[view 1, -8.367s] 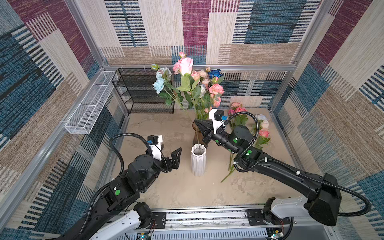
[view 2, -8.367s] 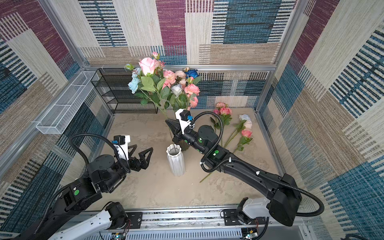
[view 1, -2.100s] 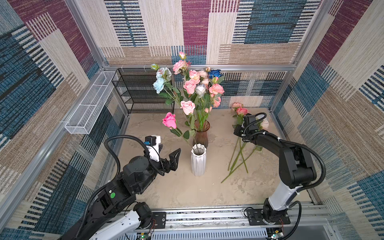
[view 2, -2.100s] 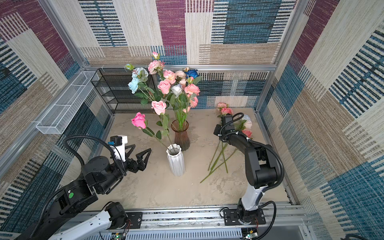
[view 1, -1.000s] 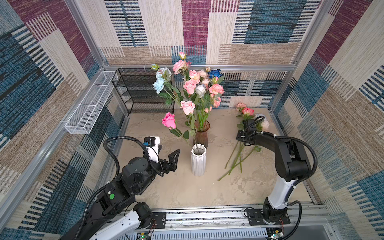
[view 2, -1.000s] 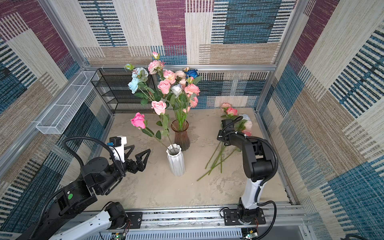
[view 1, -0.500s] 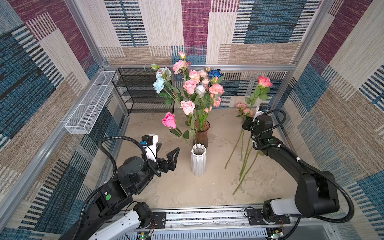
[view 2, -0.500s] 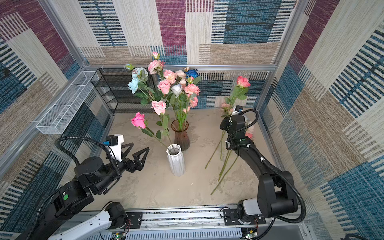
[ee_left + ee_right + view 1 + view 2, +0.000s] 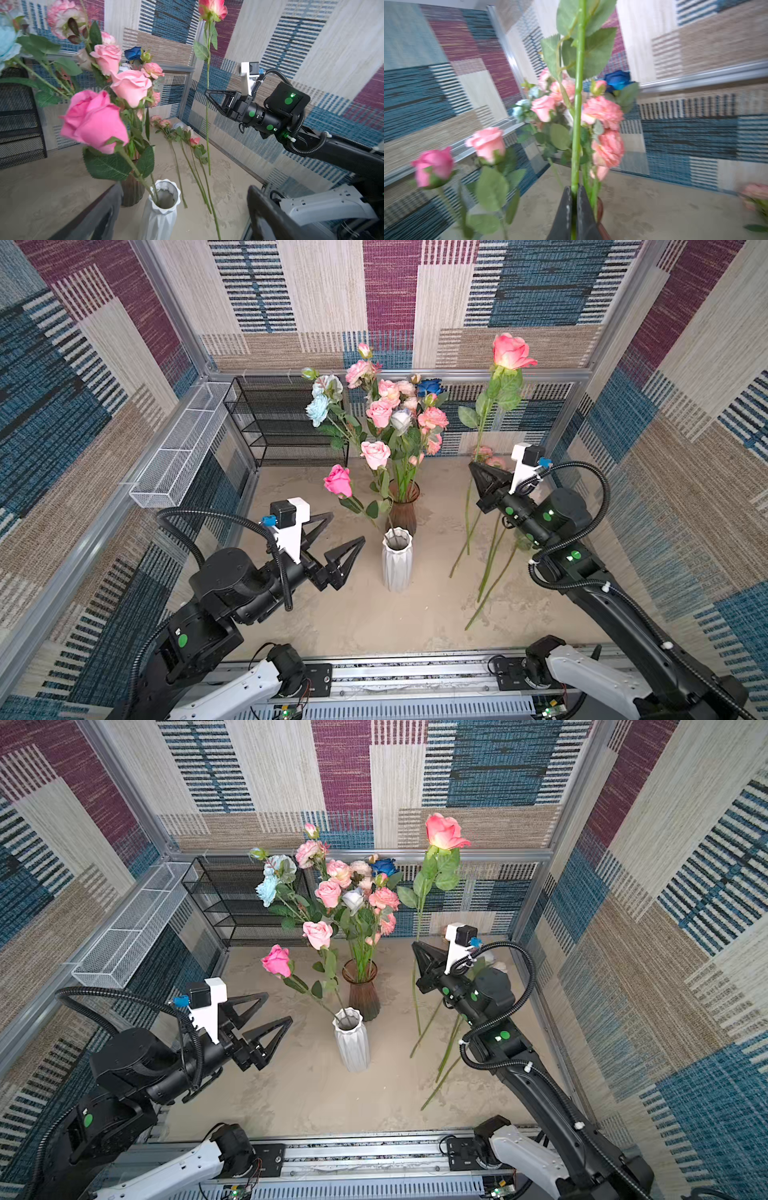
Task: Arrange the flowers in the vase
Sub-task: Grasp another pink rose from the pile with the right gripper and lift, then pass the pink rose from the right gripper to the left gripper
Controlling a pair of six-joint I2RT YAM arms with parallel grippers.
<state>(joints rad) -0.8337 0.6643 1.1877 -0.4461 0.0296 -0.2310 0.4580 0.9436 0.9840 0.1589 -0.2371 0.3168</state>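
**A:** What does the right gripper (image 9: 471,465) have?

**B:** Its black triangular jaws are pinched tight on the smooth green stem of a salmon-pink rose (image 9: 510,353). The rose is held upright, with the bloom high above the arm and the lower stem hanging below the jaws.

**A:** And the left gripper (image 9: 347,526)?

**B:** Its jaws are spread wide with nothing between them, just beside the white vase (image 9: 397,562).

**A:** What is that vase like?

**B:** Matte white, with folded facets and a scalloped rim. A deep pink rose (image 9: 338,482) leans out of it, and a paler pink rose (image 9: 375,454) seems to share the same mouth. Just behind it, a ribbed brown glass vase (image 9: 402,512) is packed with pink, pale blue and white blooms and one deep blue bloom (image 9: 430,386).

**A:** And the other flowers?

**B:** Some loose stems (image 9: 490,568) lie on the sandy floor (image 9: 357,622) under the right arm. I can't count them surely, since the arm covers part of them.
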